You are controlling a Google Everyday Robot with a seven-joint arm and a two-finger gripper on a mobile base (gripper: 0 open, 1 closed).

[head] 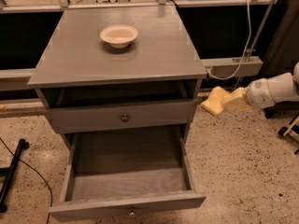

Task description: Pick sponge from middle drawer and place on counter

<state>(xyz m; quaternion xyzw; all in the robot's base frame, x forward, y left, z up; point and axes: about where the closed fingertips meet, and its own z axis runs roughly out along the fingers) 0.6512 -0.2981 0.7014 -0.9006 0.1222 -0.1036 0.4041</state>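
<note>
You have no text, label, brand or number to read here, neither on the counter [140, 59] nor on the bowl [119, 35]. Your gripper [230, 101] hangs right of the cabinet [93, 118], just below counter level, clamped on the unmarked sponge [213, 103]

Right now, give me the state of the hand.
Hand: closed on the sponge, holding it in the air just off the right side of the cabinet.
</note>
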